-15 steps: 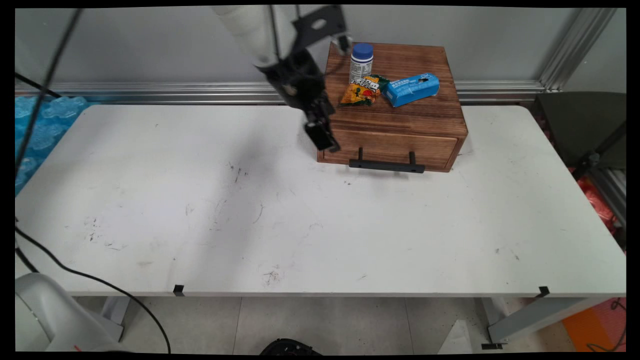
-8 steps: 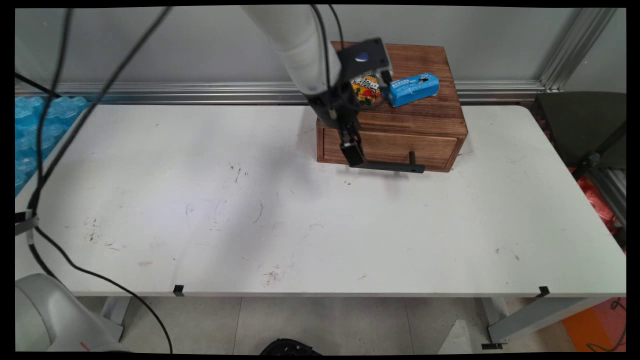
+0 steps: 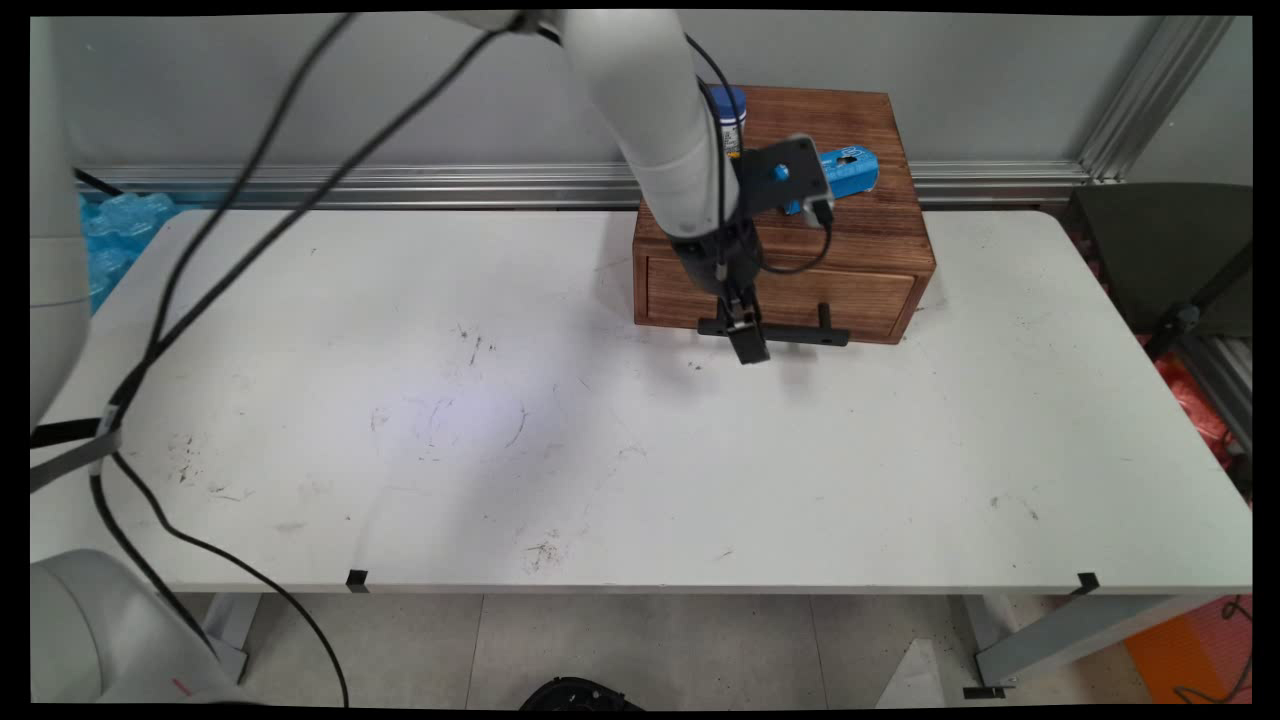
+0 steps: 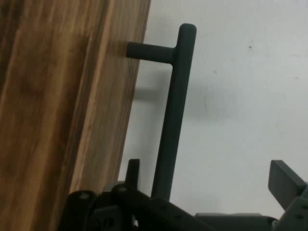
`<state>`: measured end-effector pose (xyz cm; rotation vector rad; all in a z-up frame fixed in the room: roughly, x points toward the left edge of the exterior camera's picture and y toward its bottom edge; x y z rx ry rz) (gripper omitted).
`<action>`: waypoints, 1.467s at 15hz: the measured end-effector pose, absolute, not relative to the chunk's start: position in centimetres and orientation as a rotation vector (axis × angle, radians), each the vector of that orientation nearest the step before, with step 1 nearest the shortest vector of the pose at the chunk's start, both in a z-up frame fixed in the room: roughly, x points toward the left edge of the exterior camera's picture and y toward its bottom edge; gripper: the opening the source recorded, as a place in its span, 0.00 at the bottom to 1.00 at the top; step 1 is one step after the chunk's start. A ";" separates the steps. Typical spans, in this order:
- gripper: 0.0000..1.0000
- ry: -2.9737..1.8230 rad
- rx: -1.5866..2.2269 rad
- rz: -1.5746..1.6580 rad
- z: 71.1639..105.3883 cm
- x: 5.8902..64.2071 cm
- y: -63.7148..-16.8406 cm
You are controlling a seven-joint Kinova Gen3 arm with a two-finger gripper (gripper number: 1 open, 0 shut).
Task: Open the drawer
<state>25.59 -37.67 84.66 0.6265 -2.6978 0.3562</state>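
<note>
Claw: the black two-finger claw has moved right and down to the handle; it is wide open and holds nothing.
Handle: the black bar handle sits between its fingers.
Box: the brown wooden drawer box sits at the table's far side, drawer closed.

Grey wall, white table (scuffed), pale tiled floor

Bare table lies open left of the wooden drawer box, whose handle juts forward.

Brown wooden drawer box, black handle
</note>
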 end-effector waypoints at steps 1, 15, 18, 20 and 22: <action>1.00 -2.703 0.627 0.352 83.9 25.1 -38.0; 1.00 -2.755 0.588 0.304 78.6 22.3 -39.9; 1.00 -2.762 0.575 0.285 78.3 21.9 -39.3; 1.00 -2.766 0.566 0.272 78.2 21.8 -38.7; 1.00 -2.771 0.555 0.259 78.2 21.7 -38.1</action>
